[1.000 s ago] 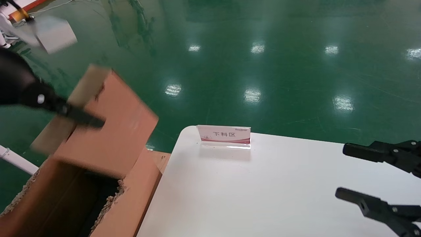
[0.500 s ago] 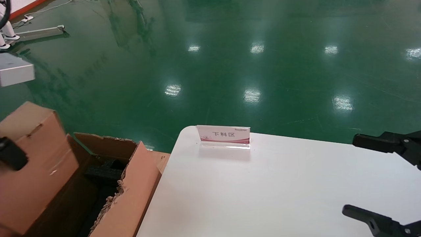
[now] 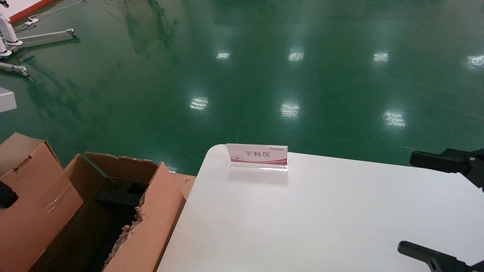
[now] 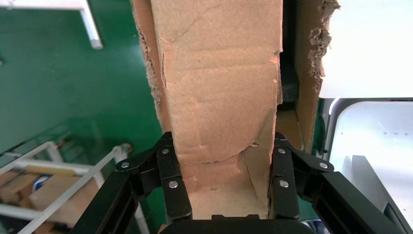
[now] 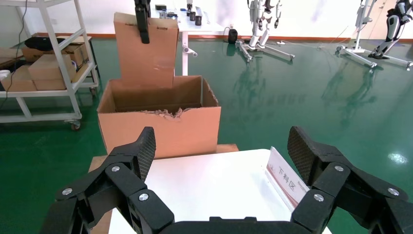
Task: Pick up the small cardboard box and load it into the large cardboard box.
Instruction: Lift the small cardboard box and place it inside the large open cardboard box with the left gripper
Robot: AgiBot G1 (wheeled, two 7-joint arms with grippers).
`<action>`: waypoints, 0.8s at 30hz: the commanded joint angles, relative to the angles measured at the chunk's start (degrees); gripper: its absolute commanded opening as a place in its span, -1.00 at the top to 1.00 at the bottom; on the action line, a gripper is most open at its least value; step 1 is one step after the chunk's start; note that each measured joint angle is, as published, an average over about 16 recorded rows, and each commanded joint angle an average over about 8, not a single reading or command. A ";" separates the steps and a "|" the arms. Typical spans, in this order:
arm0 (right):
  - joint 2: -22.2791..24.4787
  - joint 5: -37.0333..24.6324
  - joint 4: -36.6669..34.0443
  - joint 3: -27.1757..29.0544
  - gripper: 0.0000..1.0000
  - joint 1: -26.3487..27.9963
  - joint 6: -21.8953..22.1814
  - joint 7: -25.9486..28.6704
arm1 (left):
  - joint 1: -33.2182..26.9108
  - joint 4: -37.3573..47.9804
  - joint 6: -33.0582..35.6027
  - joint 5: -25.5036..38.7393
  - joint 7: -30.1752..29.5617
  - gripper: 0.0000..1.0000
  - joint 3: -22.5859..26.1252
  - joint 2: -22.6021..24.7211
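Observation:
The small cardboard box (image 3: pixel 34 196) is orange-brown with clear tape on one face. It hangs upright at the far left of the head view, over the left side of the large cardboard box (image 3: pixel 151 211). My left gripper (image 4: pixel 224 146) is shut on it, one finger on each side of the small box (image 4: pixel 221 83). The large box has ragged torn edges (image 4: pixel 316 44) and black foam (image 3: pixel 121 196) inside. In the right wrist view the small box (image 5: pixel 148 53) stands with its lower end at the large box's (image 5: pixel 156 126) rim. My right gripper (image 5: pixel 222 146) is open and empty over the white table, and it also shows in the head view (image 3: pixel 406 202).
A white table (image 3: pixel 302 219) carries a red-and-white sign stand (image 3: pixel 257 155) near its far edge. The large box stands on a tan stand just left of the table. A shelf rack with cartons (image 5: pixel 48 63) stands beyond it. A white part that moves with my left arm shows at far left.
The small box, held by my left gripper, has swung left and down beside the large box's opening, uncovering its dark inside. My right gripper has opened wider at the right edge.

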 commanded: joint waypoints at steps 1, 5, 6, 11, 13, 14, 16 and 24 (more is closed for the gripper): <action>0.00 0.00 0.00 0.00 -1.00 0.00 0.00 0.00 | -0.08 0.76 -0.01 1.16 1.81 1.00 -0.16 -2.28; 0.00 0.00 0.00 0.00 -1.00 0.00 0.00 0.00 | -0.14 1.96 -0.13 3.58 4.65 1.00 -1.00 -6.43; 0.00 0.00 0.00 0.00 -1.00 0.00 0.00 0.00 | -0.15 2.26 -0.19 4.13 5.26 1.00 -1.21 -7.45; 0.00 0.00 0.00 0.00 -1.00 0.00 0.00 0.00 | -0.18 4.13 -0.77 6.50 8.21 1.00 -2.02 -12.78; 0.00 0.00 0.00 0.00 -1.00 0.00 0.00 0.00 | -0.19 5.08 -1.16 7.23 9.37 1.00 -2.24 -14.97; 0.00 0.00 0.00 0.00 -1.00 0.00 0.00 0.00 | -0.20 5.52 -1.36 7.53 9.91 1.00 -2.34 -15.95; 0.00 0.00 0.00 0.00 -1.00 0.00 0.00 0.00 | -0.20 6.45 -1.78 8.17 11.06 1.00 -2.58 -18.00; 0.00 0.00 0.00 0.00 -1.00 0.00 0.00 0.00 | -0.09 9.16 -3.43 10.26 15.11 1.00 -3.60 -24.47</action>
